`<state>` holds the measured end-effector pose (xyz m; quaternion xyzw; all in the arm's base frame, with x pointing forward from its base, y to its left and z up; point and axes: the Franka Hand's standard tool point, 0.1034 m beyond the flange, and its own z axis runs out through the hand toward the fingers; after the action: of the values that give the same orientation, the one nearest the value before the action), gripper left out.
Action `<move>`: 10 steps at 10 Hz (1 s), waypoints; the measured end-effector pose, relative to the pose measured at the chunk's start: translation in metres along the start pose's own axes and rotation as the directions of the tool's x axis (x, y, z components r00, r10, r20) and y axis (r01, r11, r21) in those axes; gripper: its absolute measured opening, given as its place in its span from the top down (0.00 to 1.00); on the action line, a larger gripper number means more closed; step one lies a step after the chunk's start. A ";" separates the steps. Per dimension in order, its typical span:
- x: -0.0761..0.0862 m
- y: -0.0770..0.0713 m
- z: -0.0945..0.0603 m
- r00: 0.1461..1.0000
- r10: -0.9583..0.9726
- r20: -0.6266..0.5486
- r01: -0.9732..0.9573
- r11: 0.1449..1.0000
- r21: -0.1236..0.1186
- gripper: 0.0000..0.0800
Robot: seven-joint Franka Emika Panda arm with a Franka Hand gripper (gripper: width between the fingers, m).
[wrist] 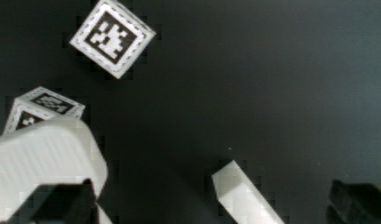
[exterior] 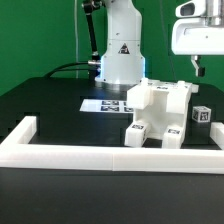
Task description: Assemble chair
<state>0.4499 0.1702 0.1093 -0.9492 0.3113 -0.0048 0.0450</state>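
No words, brands or numbers are legible. A black triangular sign point(exterior: 122, 47) stands on the white arm base point(exterior: 118, 68), far side. Coded black-and-white tag markers point(exterior: 139, 129) stand on the chair point(exterior: 160, 100) and the marker board point(exterior: 92, 103). The wrist view shows three further tags point(wrist: 112, 37).

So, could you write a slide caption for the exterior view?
The arm's open fingers hover over the black table, near the partly built white chair.

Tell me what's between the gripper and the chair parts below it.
Nothing. In the exterior view the gripper hangs above the chair parts, and the gap between them is bare, only green backdrop and black table showing.
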 end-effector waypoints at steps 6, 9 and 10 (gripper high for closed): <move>-0.024 0.001 0.010 1.000 -0.017 0.009 0.017 1.000 -0.015 0.19; -0.033 0.001 0.021 0.999 -0.036 0.015 0.036 0.999 -0.030 0.19; -0.035 0.002 0.025 0.999 -0.039 0.018 0.040 0.998 -0.037 0.19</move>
<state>0.4212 0.1917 0.0854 -0.9559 0.2919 0.0084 0.0297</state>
